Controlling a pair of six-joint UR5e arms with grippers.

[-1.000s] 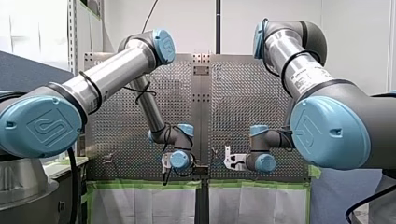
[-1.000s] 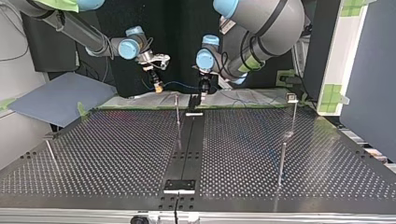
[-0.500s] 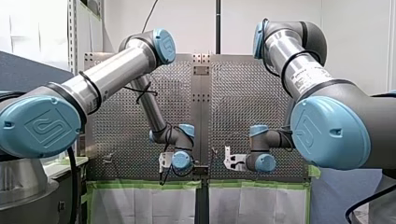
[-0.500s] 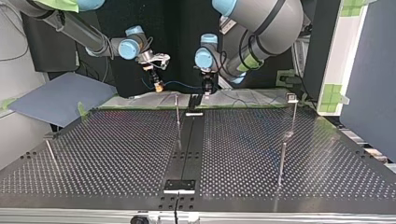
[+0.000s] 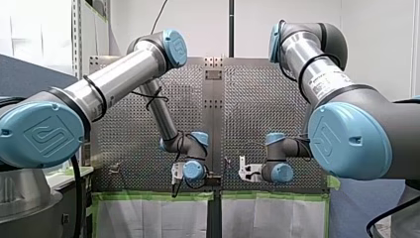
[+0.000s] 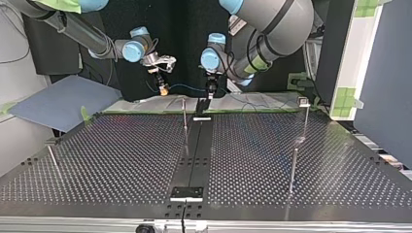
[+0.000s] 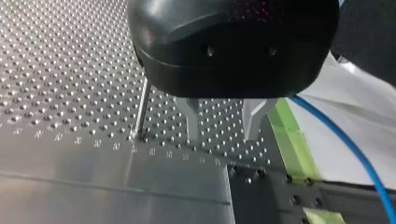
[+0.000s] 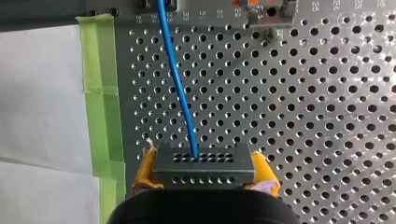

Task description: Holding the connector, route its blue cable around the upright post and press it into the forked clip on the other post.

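While right end effector [image 8: 205, 173] grips connector [image 8: 204, 163], cable [image 8: 179, 84] ahead

Black left hand [image 7: 221, 137] (metal fingers [image 7: 190, 114]).

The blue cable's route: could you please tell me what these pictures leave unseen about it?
Right wrist view: the blue cable leaves the connector, then the frame edge cuts it.
Left wrist view: my left gripper hides part.
Top view: one post's fitting is too small.
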